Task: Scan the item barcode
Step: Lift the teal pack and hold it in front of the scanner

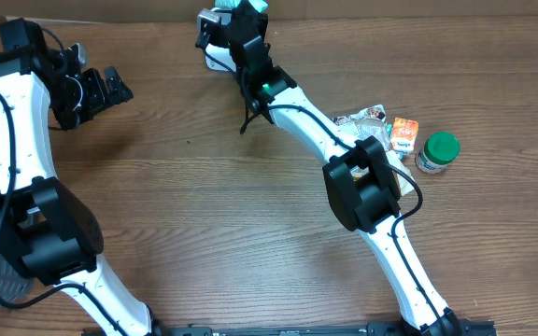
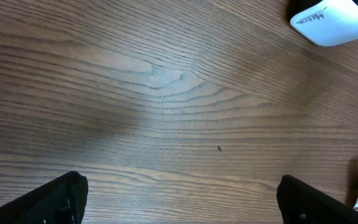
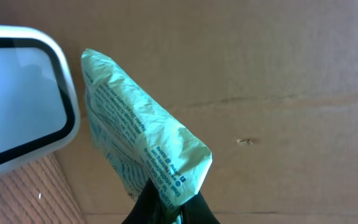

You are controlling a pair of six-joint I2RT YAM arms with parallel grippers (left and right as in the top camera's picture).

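Packet (image 3: 145, 155) pinched in right gripper (image 3: 166, 208), beside scanner (image 3: 17, 99); left gripper (image 2: 179, 199) gaped empty.
Barcode side needed turning squarely toward scanner window.

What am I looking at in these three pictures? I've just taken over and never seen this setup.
Two white robot arms work at a wooden table. The top picture looks down from above; the other two come from cameras on each wrist. The right pincer is shut on a green packet, holding it beside the white barcode scanner at the far edge. The left pincer hangs open over bare wood, holding nothing. Waiting on the right: a crinkled foil wrapper, a small orange packet and a green-lidded jar.
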